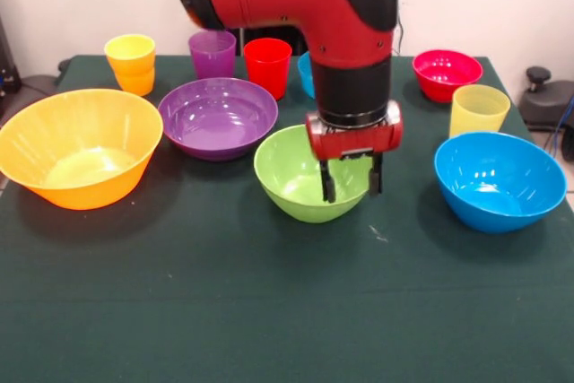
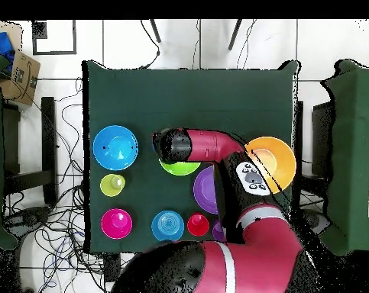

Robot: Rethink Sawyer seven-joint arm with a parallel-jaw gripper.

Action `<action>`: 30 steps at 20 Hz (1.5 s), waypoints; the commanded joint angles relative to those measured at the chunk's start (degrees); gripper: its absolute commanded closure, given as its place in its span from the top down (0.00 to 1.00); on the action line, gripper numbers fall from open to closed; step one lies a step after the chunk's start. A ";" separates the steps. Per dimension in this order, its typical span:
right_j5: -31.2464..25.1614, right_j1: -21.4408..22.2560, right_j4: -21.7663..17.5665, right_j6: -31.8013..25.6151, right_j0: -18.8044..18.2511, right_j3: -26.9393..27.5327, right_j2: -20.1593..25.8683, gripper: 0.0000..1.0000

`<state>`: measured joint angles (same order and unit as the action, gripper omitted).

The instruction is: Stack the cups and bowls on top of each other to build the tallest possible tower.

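Observation:
My gripper hangs open over the right rim of the green bowl, with nothing held between its fingers. All bowls stand apart on the table, none stacked. The orange bowl is at the left, the purple bowl beside it, the blue bowl at the right, and the small red-pink bowl at the back right. Along the far side stand the orange-yellow cup, purple cup and red cup; the pale yellow cup is by the blue bowl. From overhead, the arm covers most of the green bowl.
A small translucent blue bowl is mostly hidden behind the arm in the front view and shows in the overhead view. The table's dark green cloth stretches in front of the bowls. Other tables and cables surround it overhead.

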<state>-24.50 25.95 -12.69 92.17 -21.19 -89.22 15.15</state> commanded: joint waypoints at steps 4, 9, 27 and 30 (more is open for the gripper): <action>11.63 -7.27 -8.70 0.00 -3.03 -0.98 1.96 1.00; 11.94 -9.50 -10.40 -2.93 -8.08 -1.44 4.99 1.00; 9.59 -7.87 -11.79 -1.91 -8.73 -1.80 5.95 1.00; 6.09 -4.36 -10.84 -3.10 -9.45 -3.08 6.80 1.00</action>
<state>-12.30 20.09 -19.46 92.17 -29.76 -89.60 18.69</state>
